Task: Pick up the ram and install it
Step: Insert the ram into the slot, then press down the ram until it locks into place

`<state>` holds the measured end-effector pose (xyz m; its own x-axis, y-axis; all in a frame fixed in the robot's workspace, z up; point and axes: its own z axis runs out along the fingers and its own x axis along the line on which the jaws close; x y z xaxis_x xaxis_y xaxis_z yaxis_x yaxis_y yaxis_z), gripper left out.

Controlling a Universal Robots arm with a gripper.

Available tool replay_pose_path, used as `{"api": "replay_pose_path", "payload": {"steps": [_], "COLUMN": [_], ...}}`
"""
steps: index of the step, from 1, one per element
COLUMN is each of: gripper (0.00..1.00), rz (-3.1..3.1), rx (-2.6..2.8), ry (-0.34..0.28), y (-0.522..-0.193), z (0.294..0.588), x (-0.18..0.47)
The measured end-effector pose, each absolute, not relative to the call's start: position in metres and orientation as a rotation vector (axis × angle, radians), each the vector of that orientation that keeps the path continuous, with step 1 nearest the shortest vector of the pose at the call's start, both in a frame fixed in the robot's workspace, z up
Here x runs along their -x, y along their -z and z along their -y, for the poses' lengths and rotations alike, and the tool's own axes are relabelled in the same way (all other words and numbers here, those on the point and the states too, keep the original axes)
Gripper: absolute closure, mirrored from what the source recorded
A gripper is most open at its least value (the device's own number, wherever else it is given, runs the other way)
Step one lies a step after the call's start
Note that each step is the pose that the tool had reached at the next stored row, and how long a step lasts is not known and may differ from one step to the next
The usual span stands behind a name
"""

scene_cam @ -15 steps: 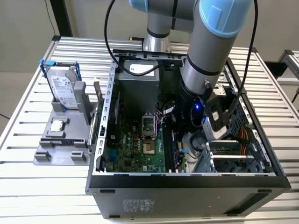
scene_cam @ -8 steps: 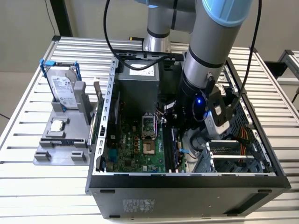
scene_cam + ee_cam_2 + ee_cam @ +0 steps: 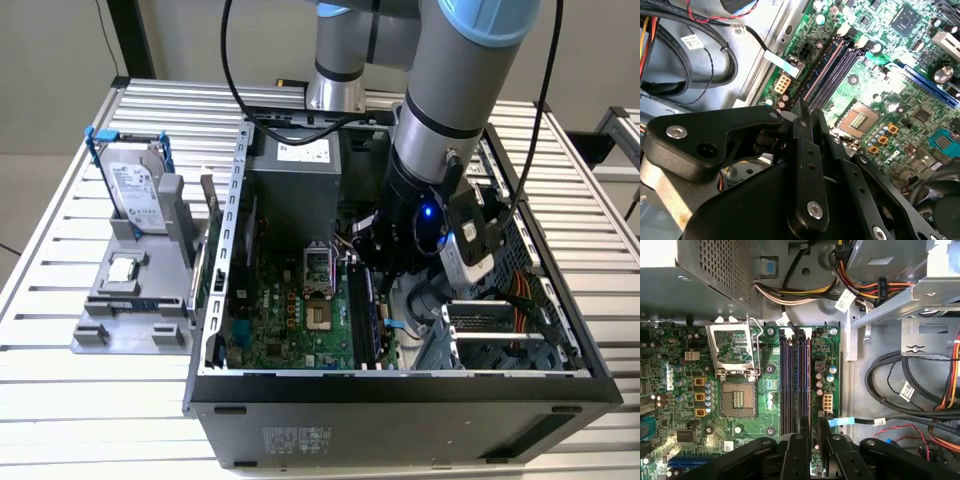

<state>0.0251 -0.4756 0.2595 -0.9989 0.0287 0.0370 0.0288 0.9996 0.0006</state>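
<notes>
Now we hover the gripper (image 3: 812, 426) low so the memory slots (image 3: 795, 380) run straight ahead of the jaws, aligned for the ram; their grip we cannot tell.

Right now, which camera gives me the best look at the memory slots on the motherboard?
The first wrist view: the memory slots run straight down the picture, seen along most of their length. The second wrist view shows them slanted, the near end behind the fingers. The exterior view shows them edge-on beside the arm.

Open case (image 3: 400, 385) on table (image 3: 60, 370), motherboard (image 3: 290, 320) inside it, arm (image 3: 450, 110) reaching into it, holder (image 3: 125, 300) beside it on the exterior view's left, drive (image 3: 130, 190) on holder.
</notes>
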Motion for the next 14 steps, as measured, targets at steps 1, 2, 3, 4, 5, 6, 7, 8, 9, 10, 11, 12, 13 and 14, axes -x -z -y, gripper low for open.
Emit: {"api": "replay_pose_path", "payload": {"steps": [1, 2, 3, 4, 5, 6, 7, 8, 9, 10, 11, 12, 13, 14], "gripper": [1.0, 1.0, 1.0, 1.0, 1.0, 1.0, 1.0, 1.0, 1.0, 1.0, 1.0, 1.0, 1.0, 1.0], "rz": [3.104, 3.104, 3.104, 3.104, 3.104, 3.104, 3.104, 3.104, 3.104, 3.104, 3.104, 3.104, 3.104, 3.104], "rx": [0.045, 0.045, 0.045, 0.045, 0.045, 0.045, 0.045, 0.045, 0.045, 0.045, 0.045, 0.045, 0.045, 0.045], "ry": [0.002, 0.002, 0.002, 0.002, 0.002, 0.002, 0.002, 0.002, 0.002, 0.002, 0.002, 0.002, 0.002, 0.002], "y": [-0.2595, -0.2596, -0.2597, -0.2597, -0.2599, -0.26, -0.2601, -0.2601, -0.2602, -0.2603, -0.2603, -0.2604, -0.2605, -0.2605], "z": [0.4756, 0.4756, 0.4756, 0.4756, 0.4756, 0.4756, 0.4756, 0.4756, 0.4756, 0.4756, 0.4756, 0.4756, 0.4756, 0.4756], "x": [-0.0251, -0.0251, -0.0251, -0.0251, -0.0251, -0.0251, -0.0251, -0.0251, -0.0251, -0.0251, -0.0251, -0.0251, -0.0251, -0.0251]}}
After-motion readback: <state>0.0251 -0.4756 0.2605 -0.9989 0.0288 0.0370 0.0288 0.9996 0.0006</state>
